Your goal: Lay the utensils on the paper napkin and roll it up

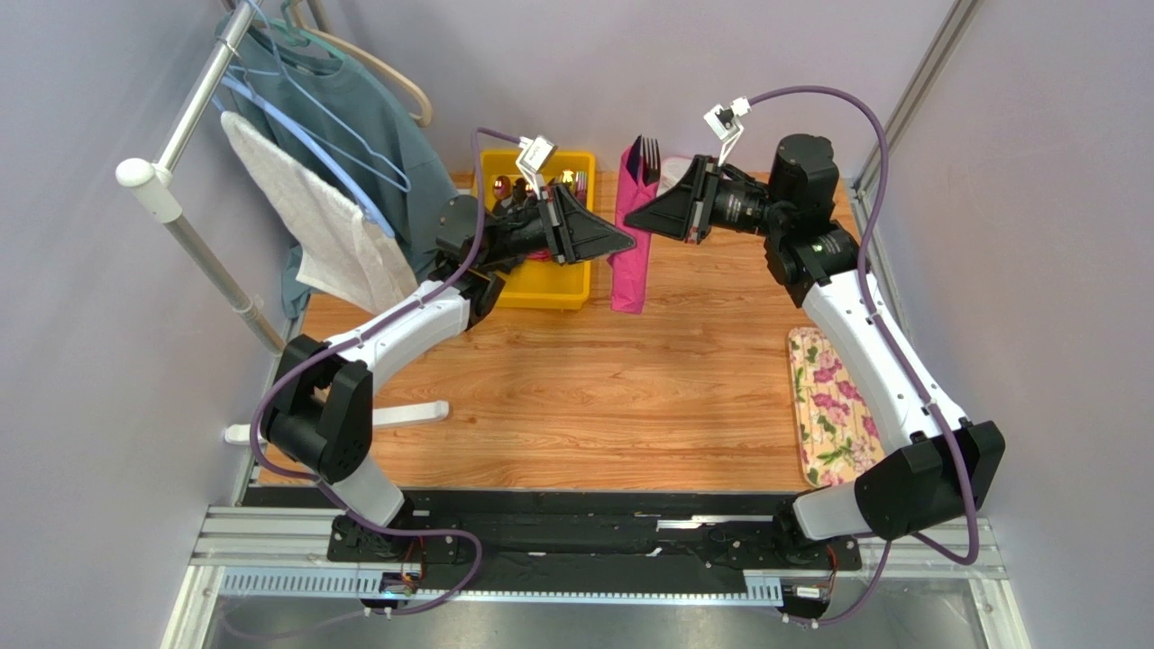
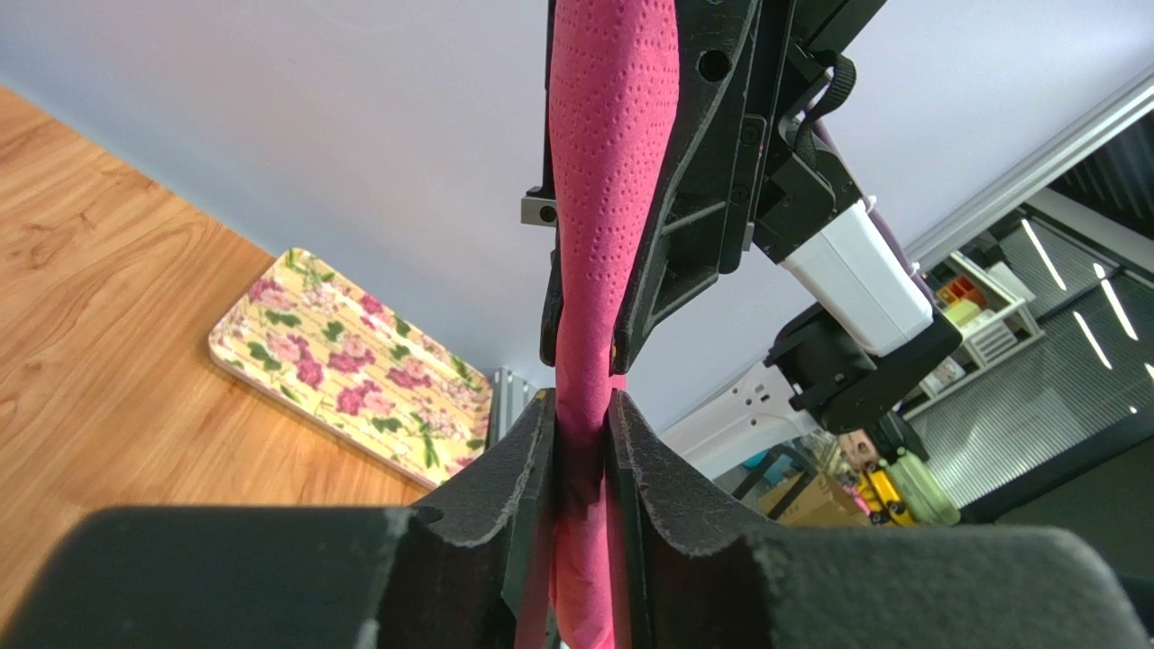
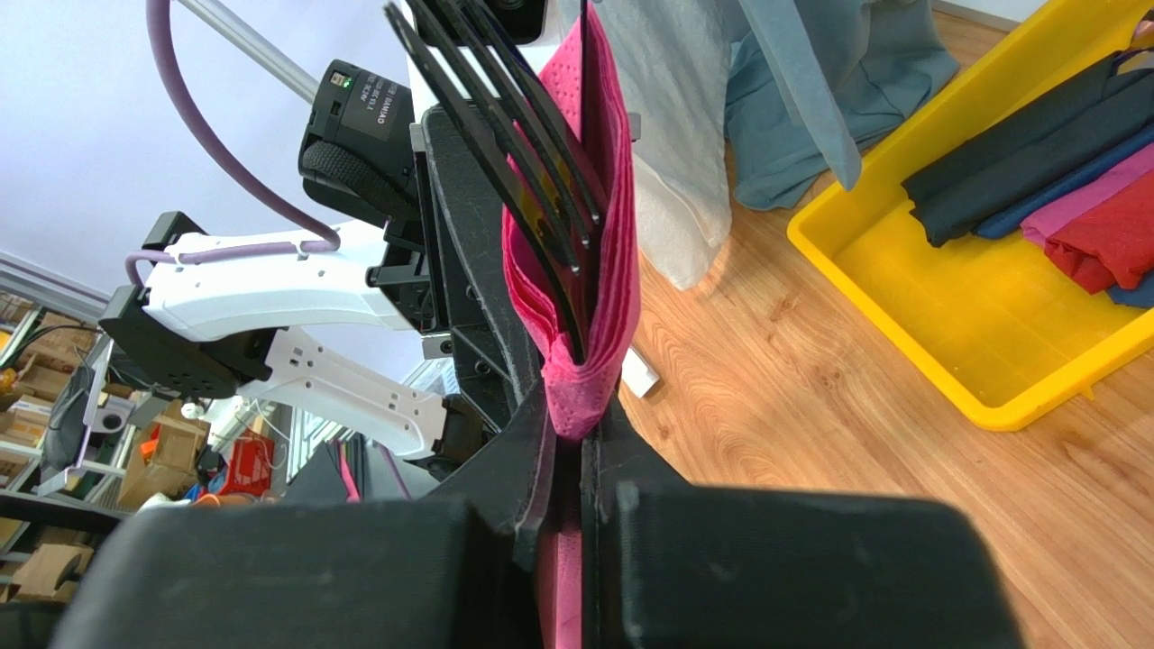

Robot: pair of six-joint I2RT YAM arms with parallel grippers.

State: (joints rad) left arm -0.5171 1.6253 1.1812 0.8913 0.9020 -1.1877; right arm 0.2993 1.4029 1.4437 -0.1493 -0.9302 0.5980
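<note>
Along the near edge of the wooden table (image 1: pixel 610 392), the two arms rise from their bases and lean toward the far side. At about 4 o'clock on the tabletop lies a floral tray (image 1: pixel 829 406), flat and well apart from everything else.

Farther back, at roughly 12 o'clock, the two grippers meet tip to tip from 9 and 3 o'clock, with the napkin (image 1: pixel 630 277) between them. It is rolled into a long pink tube. Dark fork tines (image 3: pixel 549 203) and a dark knife blade stick out of its far end, and the rest of the utensils is hidden inside the paper.

The right gripper (image 3: pixel 580 446) is clamped tight near the middle of the roll, its jaws pressed together on the paper. The left gripper (image 2: pixel 580 433) has a finger on each side of the roll. Its jaws stand slightly apart, and the pictures do not show whether they are pinching the paper.

Just beside the roll, at 11 o'clock, sits a yellow bin (image 1: pixel 569 287) holding folded dark, pink and red cloths. Beyond it, at 10 o'clock, a clothes rail (image 1: pixel 190 122) carries hanging garments.
</note>
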